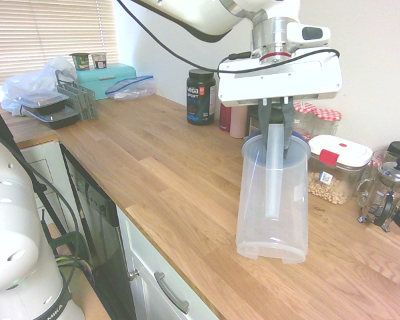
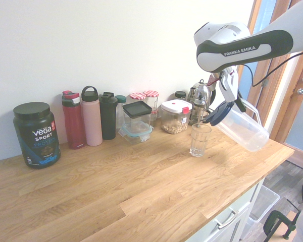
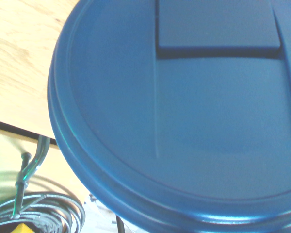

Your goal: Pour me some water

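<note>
A clear plastic pitcher (image 2: 242, 130) with a blue lid (image 2: 217, 113) hangs tilted in the air, lid end highest and pointing at the drinking glass (image 2: 199, 139). My gripper (image 2: 236, 101) is shut on the pitcher's handle near its top. The glass stands upright on the wooden counter (image 2: 141, 186), just below and left of the lid. From the other side the pitcher (image 1: 273, 200) hides the glass, and my gripper (image 1: 278, 133) clamps the handle from above. The blue lid (image 3: 184, 121) fills the wrist view. I can make out no water in the pitcher or the glass.
Along the wall stand a black Vega tub (image 2: 36, 133), a red bottle (image 2: 73, 120), a pink bottle (image 2: 91, 116), a black shaker (image 2: 108, 115), storage boxes (image 2: 175, 116) and a French press (image 1: 385, 193). A teal box (image 1: 107, 79) sits at the counter's far end.
</note>
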{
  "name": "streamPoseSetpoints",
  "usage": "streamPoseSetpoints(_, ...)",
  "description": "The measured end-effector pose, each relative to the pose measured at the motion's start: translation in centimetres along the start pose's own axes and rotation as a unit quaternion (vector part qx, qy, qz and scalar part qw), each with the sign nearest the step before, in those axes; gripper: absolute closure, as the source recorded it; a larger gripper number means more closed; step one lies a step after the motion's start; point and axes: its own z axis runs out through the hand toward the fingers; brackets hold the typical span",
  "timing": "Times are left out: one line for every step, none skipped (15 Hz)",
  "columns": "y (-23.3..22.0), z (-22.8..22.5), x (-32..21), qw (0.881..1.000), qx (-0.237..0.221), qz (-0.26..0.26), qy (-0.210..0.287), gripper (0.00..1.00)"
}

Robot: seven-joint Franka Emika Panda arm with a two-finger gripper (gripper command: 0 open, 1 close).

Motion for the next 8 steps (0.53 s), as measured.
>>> streamPoseSetpoints(0.2,-0.6,-0.1,1.000,-0.002,0.002,-0.001,1.00)
streamPoseSetpoints(0.3,-1.1,-0.2,1.000,-0.002,0.003,-0.001,1.00)
streamPoseSetpoints(0.4,-1.4,-0.3,1.000,-0.004,0.004,-0.001,1.00)
streamPoseSetpoints(0.3,-1.4,-0.4,1.000,-0.007,0.003,-0.003,1.00)
streamPoseSetpoints(0.3,-1.4,-0.3,1.000,-0.009,0.002,-0.005,1.00)
streamPoseSetpoints(0.2,-1.3,-0.3,1.000,-0.014,0.002,-0.006,1.00)
streamPoseSetpoints(0.1,-1.4,-0.3,1.000,-0.016,0.001,-0.006,1.00)
streamPoseSetpoints(0.1,-1.6,-0.3,1.000,-0.018,0.001,-0.005,1.00)
